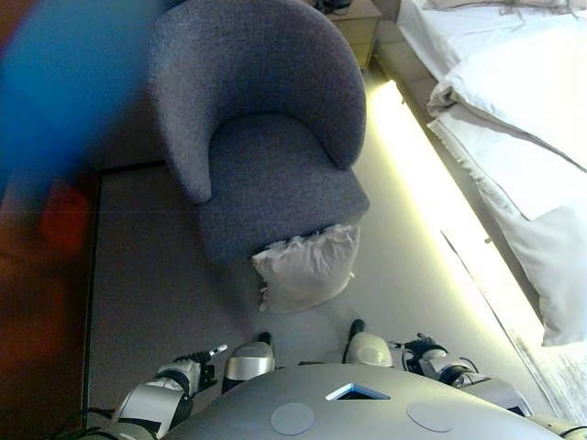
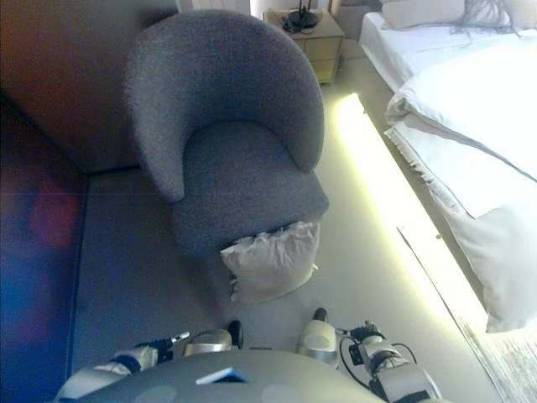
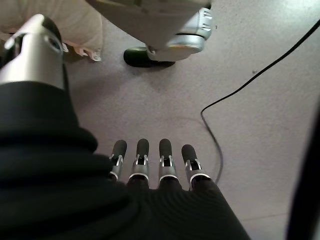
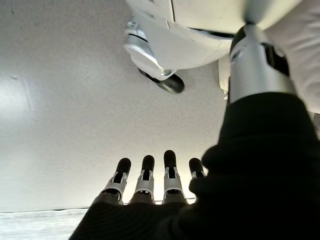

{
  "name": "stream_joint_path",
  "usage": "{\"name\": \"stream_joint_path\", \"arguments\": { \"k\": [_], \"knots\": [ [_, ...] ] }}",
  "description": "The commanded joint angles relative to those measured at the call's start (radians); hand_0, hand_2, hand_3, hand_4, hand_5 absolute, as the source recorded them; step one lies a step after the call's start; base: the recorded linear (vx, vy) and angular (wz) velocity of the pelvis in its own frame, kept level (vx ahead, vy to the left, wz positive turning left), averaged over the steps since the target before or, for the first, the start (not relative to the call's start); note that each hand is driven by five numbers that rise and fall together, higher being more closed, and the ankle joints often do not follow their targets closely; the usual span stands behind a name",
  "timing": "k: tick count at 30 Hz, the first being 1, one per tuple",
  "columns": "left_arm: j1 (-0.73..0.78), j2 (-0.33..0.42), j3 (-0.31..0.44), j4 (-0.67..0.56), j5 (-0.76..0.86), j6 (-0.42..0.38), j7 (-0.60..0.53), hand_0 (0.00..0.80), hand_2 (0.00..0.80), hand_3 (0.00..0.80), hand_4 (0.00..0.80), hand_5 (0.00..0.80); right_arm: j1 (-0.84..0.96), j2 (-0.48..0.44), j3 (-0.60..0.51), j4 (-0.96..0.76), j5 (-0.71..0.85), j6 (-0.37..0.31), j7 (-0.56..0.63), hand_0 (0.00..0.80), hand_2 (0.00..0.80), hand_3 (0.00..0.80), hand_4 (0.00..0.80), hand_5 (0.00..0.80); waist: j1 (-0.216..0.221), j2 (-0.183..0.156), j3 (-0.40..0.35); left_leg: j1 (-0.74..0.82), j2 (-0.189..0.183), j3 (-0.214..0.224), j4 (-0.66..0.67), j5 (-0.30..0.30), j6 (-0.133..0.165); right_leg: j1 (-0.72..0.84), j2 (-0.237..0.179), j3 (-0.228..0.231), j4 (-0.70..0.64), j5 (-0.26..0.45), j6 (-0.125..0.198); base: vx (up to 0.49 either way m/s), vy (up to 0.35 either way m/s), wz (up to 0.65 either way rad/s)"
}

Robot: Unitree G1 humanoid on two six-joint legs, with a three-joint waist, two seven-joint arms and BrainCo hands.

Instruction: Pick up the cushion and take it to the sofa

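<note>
A pale, crumpled cushion (image 1: pixel 307 266) stands on the floor and leans against the front of a grey armchair (image 1: pixel 266 137). A corner of the cushion also shows in the left wrist view (image 3: pixel 80 25). My left hand (image 1: pixel 194 365) hangs low at my left side, apart from the cushion. In its wrist view the left hand (image 3: pixel 150 165) has straight fingers over bare carpet and holds nothing. My right hand (image 1: pixel 429 356) hangs low at my right side. In its wrist view the right hand (image 4: pixel 155 175) is also open and empty.
A bed with white bedding (image 1: pixel 523 119) runs along the right, with a lit strip (image 1: pixel 413 174) at its base. A nightstand (image 2: pixel 312 34) stands behind the armchair. A dark wall (image 2: pixel 42 210) borders the left. Grey carpet (image 1: pixel 156 275) lies around the chair.
</note>
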Motion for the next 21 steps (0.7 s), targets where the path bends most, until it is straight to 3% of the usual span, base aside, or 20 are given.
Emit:
{"name": "stream_joint_path", "arguments": {
  "k": [1,5,8,10,13,15,18,21],
  "knots": [
    [-0.065,0.001,0.026,0.038,-0.006,-0.011,0.035,0.0,0.0,0.0,0.0,0.0,-0.043,-0.025,-0.003,0.004,-0.02,-0.011,0.003,0.0,0.0,0.0,0.0,0.0,-0.026,0.018,0.033,-0.019,0.059,-0.072,0.072,-0.092,0.022,-0.068,-0.029,0.055,0.062,0.004,0.03,0.203,-0.263,0.35],
    [-0.058,-0.013,0.04,0.026,0.021,-0.078,0.073,0.0,0.0,0.0,0.0,0.0,-0.051,-0.03,0.007,0.007,-0.023,0.012,0.03,0.0,0.0,0.0,0.0,0.0,-0.006,0.018,0.033,-0.04,0.136,-0.068,0.105,-0.058,-0.019,-0.022,0.004,0.003,0.092,-0.063,0.0,0.197,-0.268,0.23],
    [-0.077,-0.027,0.008,0.005,0.053,-0.134,0.104,0.0,0.0,0.0,0.0,0.0,-0.071,-0.047,0.032,-0.008,-0.004,0.007,0.006,0.0,0.0,0.0,0.0,0.0,0.009,0.021,0.051,-0.108,0.178,-0.053,0.168,-0.025,-0.036,-0.015,0.013,-0.036,0.115,-0.095,-0.027,0.022,-0.072,0.3],
    [-0.105,-0.03,-0.022,-0.018,0.021,-0.144,0.131,0.0,0.0,0.0,0.0,0.0,-0.09,-0.065,0.038,-0.024,0.053,0.001,-0.025,0.0,0.0,0.0,0.0,0.0,0.012,0.034,0.075,-0.178,0.22,-0.001,0.202,0.052,-0.065,-0.017,0.017,-0.078,0.122,-0.109,-0.039,-0.087,0.054,0.49],
    [-0.139,-0.034,-0.033,-0.034,0.002,-0.16,0.156,0.0,0.0,0.0,0.0,0.0,-0.12,-0.083,0.038,-0.043,0.089,-0.034,-0.049,0.0,0.0,0.0,0.0,0.0,0.026,0.06,0.105,-0.249,0.252,0.029,0.175,0.138,-0.1,-0.024,0.017,-0.115,0.119,-0.12,-0.037,-0.083,0.103,0.71],
    [-0.156,-0.034,-0.023,-0.039,-0.02,-0.173,0.175,0.0,0.0,0.0,0.0,0.0,-0.147,-0.091,0.042,-0.059,0.106,-0.069,-0.07,0.0,0.0,0.0,0.0,0.0,0.036,0.071,0.127,-0.282,0.261,0.04,0.15,0.16,-0.105,-0.03,0.011,-0.124,0.116,-0.129,-0.034,-0.097,0.12,0.49],
    [-0.159,-0.027,-0.008,-0.03,-0.005,-0.194,0.179,0.0,0.0,0.0,0.0,0.0,-0.169,-0.092,0.034,-0.07,0.135,-0.125,-0.112,0.0,0.0,0.0,0.0,0.0,0.034,0.075,0.138,-0.276,0.245,0.038,0.124,0.118,-0.089,-0.064,-0.016,-0.128,0.152,-0.137,-0.03,0.031,0.139,0.39],
    [-0.171,-0.01,-0.023,-0.036,-0.013,-0.224,0.2,0.0,0.0,0.0,0.0,0.0,-0.19,-0.092,0.027,-0.099,0.206,-0.186,-0.152,0.0,0.0,0.0,0.0,0.0,0.029,0.079,0.167,-0.324,0.222,-0.005,0.183,0.091,-0.092,-0.111,-0.03,-0.082,0.216,-0.154,-0.024,0.049,0.071,0.28]
  ]
}}
